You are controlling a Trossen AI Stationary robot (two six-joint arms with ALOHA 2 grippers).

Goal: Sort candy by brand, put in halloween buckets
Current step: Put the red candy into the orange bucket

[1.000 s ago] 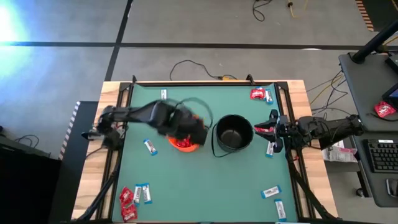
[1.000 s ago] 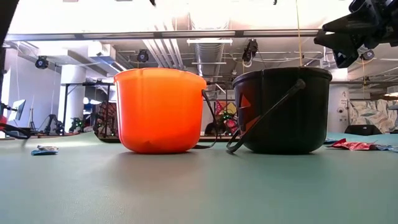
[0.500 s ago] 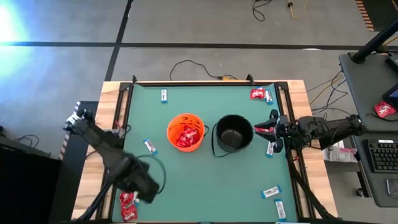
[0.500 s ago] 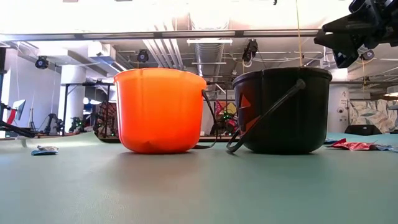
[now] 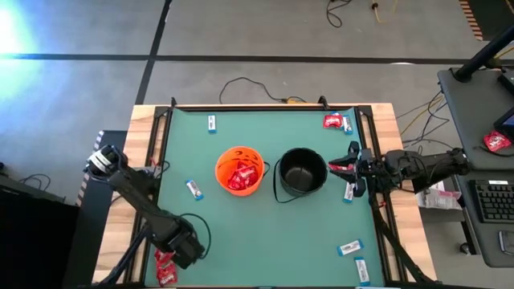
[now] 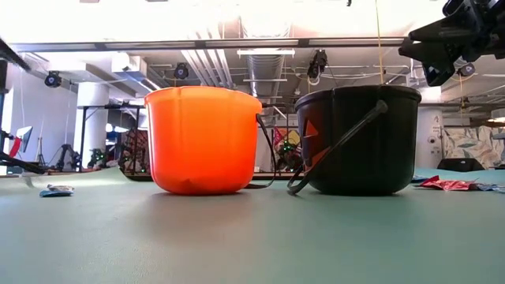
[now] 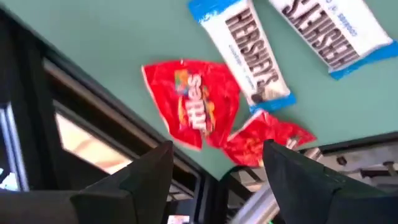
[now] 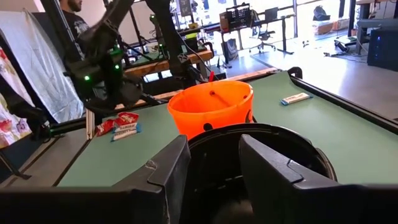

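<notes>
Left gripper (image 7: 214,165) | fingers apart, empty | we see it swung from orange bucket (image 5: 239,170) to red packets (image 7: 193,111) | next pick

Orange bucket (image 6: 203,140) standing left of centre on the green tabletop (image 6: 237,237). Black bucket (image 6: 359,140) just beside it at 3 o'clock, thin handle hanging down its front. Dark robot hand (image 6: 454,39) high at 2 o'clock. Red packet (image 6: 446,184) lying at 3 o'clock; white-and-blue bar (image 6: 57,189) far at 9 o'clock.
</notes>
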